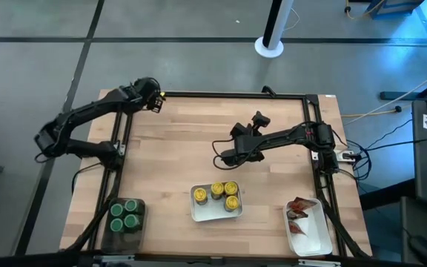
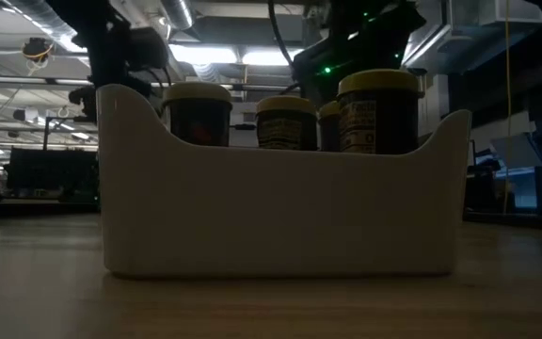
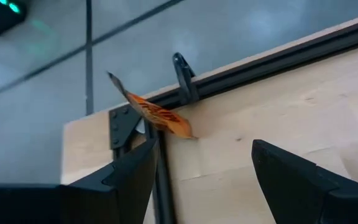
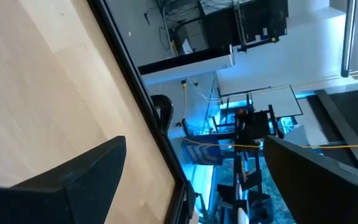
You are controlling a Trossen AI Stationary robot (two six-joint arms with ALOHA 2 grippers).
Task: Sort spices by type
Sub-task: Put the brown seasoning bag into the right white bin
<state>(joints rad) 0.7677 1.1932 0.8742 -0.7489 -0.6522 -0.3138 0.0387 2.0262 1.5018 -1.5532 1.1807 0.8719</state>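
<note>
Starting leftmost, we see green-capped jars (image 1: 125, 215) in the dark bin (image 1: 108, 234); our left gripper (image 1: 156, 101) gapes by a red-orange packet (image 3: 157, 114) at the far corner; yellow-capped jars (image 1: 224, 194) fill the middle tray (image 1: 199, 213); our right gripper (image 1: 253, 120) gapes, empty; packets (image 1: 299, 213) occupy the right tray (image 1: 316, 242).

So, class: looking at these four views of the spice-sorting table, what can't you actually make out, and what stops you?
- Low view: the white tray wall hides the lower part of the yellow-cap jars and everything behind.
- High view: the right tray's packets are too small to count.
- Left wrist view: the packet print is unreadable.
</note>
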